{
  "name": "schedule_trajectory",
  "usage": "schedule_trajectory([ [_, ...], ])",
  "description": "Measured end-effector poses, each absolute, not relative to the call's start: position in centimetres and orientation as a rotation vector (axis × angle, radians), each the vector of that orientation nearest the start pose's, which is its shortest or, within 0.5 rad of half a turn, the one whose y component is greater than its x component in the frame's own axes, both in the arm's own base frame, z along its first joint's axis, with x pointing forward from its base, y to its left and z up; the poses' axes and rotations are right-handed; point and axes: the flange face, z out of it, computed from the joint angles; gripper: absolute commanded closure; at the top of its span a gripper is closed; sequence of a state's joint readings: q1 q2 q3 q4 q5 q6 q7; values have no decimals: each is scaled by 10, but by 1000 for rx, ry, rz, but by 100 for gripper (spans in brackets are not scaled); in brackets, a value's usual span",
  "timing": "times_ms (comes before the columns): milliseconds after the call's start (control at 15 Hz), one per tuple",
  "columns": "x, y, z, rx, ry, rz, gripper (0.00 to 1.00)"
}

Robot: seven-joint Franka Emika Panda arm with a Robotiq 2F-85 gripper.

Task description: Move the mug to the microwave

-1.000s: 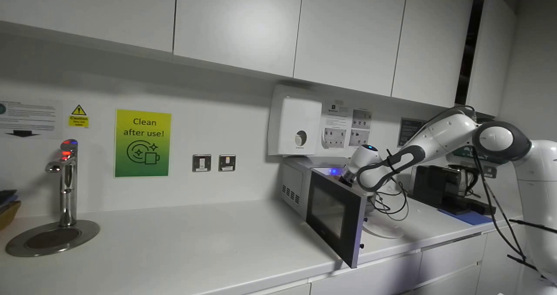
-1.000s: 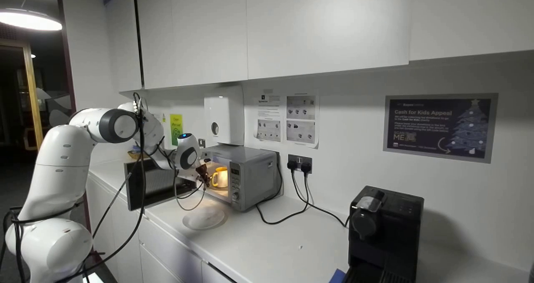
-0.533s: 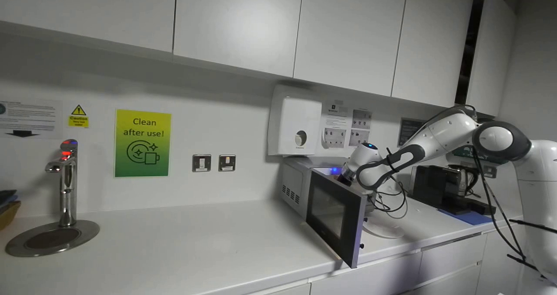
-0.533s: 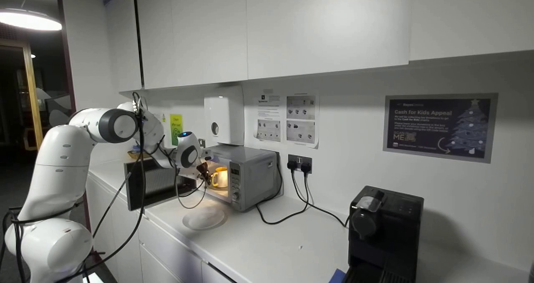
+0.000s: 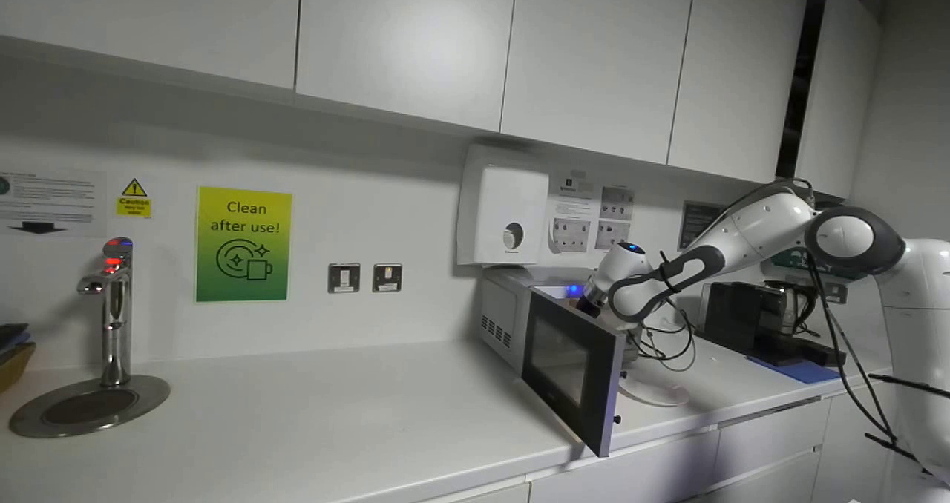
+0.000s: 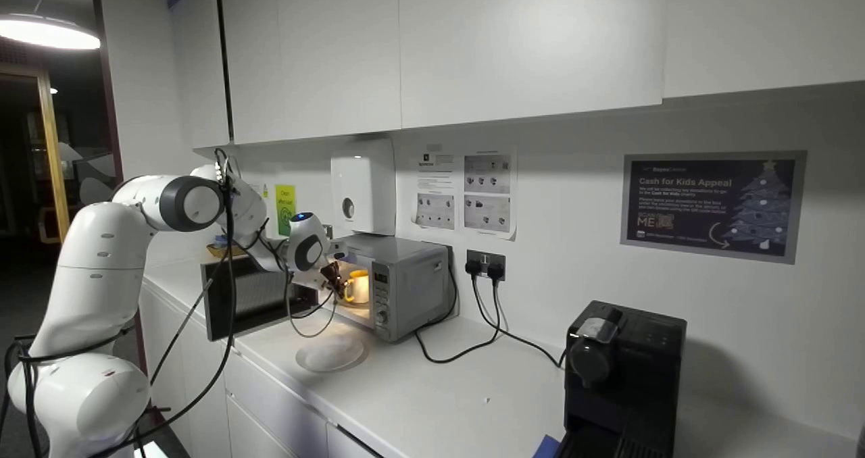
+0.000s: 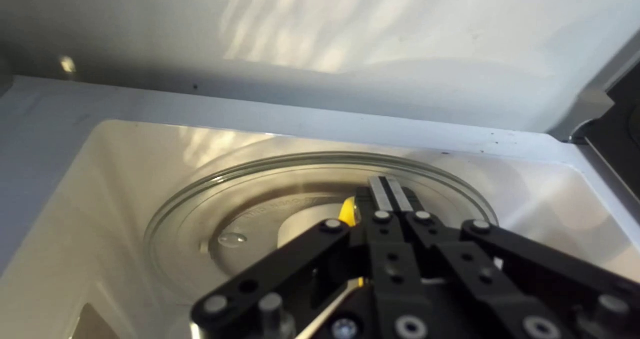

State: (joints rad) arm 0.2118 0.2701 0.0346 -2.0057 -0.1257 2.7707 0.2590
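Inside microwave [image 6: 415,289], fingers [image 7: 399,195] closed together, just beside mug [image 6: 361,289]; touching or apart unclear.

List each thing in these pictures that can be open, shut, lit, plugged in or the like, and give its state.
Microwave: lit inside
Microwave door: open
Mug: upright, inside the microwave
End effector: shut, beside the mug
Two black plugs: plugged in
Tap: red light on, no water visibly running
Ceiling lamp: lit
Coffee machine: on or off, cannot tell
Wall switches: too small to tell
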Motion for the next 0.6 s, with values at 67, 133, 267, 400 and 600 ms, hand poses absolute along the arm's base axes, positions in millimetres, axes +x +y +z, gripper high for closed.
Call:
schedule_trajectory([
  [67,619,158,378,-2986,-131,-759,100],
  [133,620,155,379,-2990,-130,-765,100],
  [267,623,150,380,-3000,-137,-780,100],
  [400,625,144,381,-3009,-139,-793,100],
  [600,628,138,381,-3018,-135,-801,100],
])
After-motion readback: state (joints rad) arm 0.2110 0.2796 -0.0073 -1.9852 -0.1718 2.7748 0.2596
